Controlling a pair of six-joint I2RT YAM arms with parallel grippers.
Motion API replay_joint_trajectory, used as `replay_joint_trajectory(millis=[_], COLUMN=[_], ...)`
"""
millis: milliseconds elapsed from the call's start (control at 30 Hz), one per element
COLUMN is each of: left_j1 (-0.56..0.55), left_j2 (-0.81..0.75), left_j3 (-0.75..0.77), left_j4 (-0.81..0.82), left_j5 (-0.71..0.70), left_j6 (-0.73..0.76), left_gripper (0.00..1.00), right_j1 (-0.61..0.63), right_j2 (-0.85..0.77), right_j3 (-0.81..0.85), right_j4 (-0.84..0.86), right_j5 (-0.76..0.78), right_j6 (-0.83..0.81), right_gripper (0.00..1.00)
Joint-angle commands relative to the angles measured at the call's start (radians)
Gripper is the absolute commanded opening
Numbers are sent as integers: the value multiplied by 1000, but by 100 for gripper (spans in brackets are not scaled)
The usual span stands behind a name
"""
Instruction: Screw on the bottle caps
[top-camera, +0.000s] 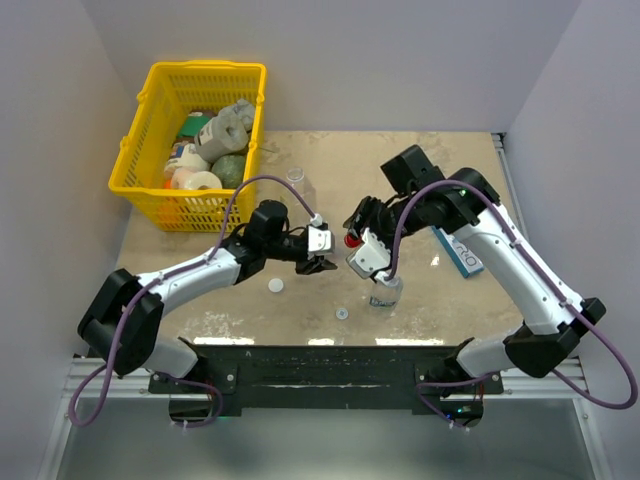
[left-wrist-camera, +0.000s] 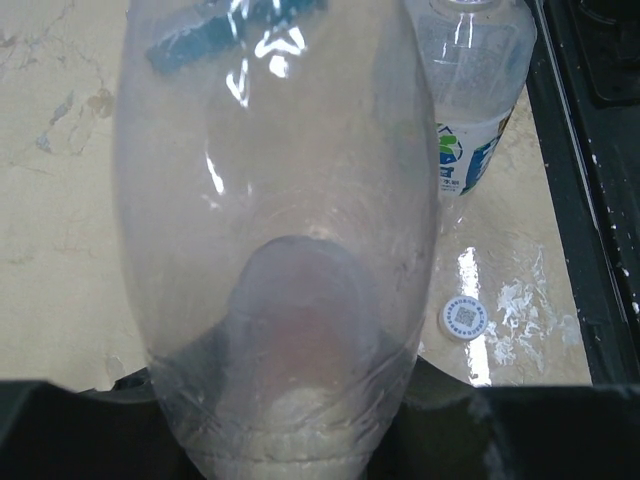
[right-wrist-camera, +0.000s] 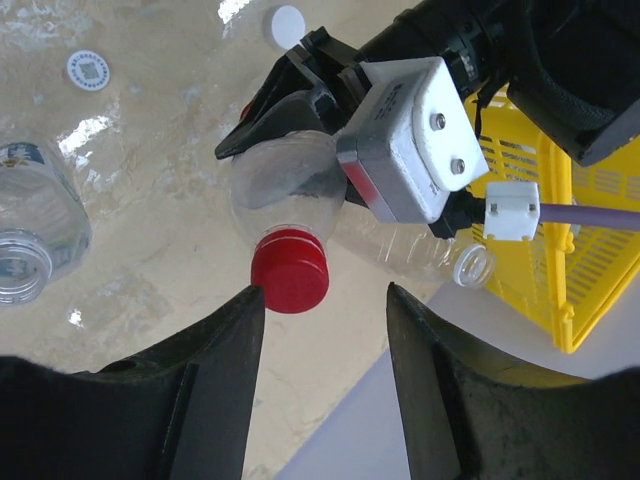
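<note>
Left fingers (right-wrist-camera: 275, 105) clamp bottle (right-wrist-camera: 285, 185) | right fingers (right-wrist-camera: 210, 380) apart (flanking red cap (right-wrist-camera: 290, 278)) | white-walled beige table (top-camera: 426, 139)

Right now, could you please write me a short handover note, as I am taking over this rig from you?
Left gripper: shut on the held bottle, neck towards the right gripper.
Right gripper: open, one finger on each side of the red cap, which sits on that bottle's neck. I cannot tell how tight it is.
Blue-labelled bottle: standing uncapped beside the right gripper.
Third bottle: uncapped, beyond the left gripper.
White cap and grey cap: loose near the front.
Done: red cap is on its neck.
Left: tighten it, then cap the other two.
</note>
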Motion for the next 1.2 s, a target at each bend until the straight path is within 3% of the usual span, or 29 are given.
replay_joint_trajectory(millis=[0,433,633,667,700,733,767,833,867,1167], left_j1=[10,16,19,18,18,18,19,12,9,-37], left_j2=[9,14,-2,-6,-12,-19,-22,-40,-48,-45], left_j3=[46,51,22,8,-7,-32,-40,-79,-90,-112], left_j4=[14,31,89,121,217,255,282,394,430,568], left_j5=[39,49,13,-19,-58,-126,-151,-254,-282,-633], left_j6=[15,8,8,-27,-59,-86,-114,-163,-207,-344], left_gripper=[0,0,0,0,0,0,0,0,0,0], right_j1=[10,15,15,15,18,16,18,12,7,-88], right_j2=[-20,2,39,51,74,127,170,308,341,450], right_j3=[-24,-50,-45,-24,0,28,97,192,261,301], right_j4=[-81,-79,-82,-81,-81,-77,-67,-81,-81,-79], right_j5=[12,49,88,97,97,98,106,121,130,-15], right_j6=[-75,-106,-57,9,68,140,349,551,733,1256], right_gripper=[53,39,17,4,0,0,0,0,0,0])
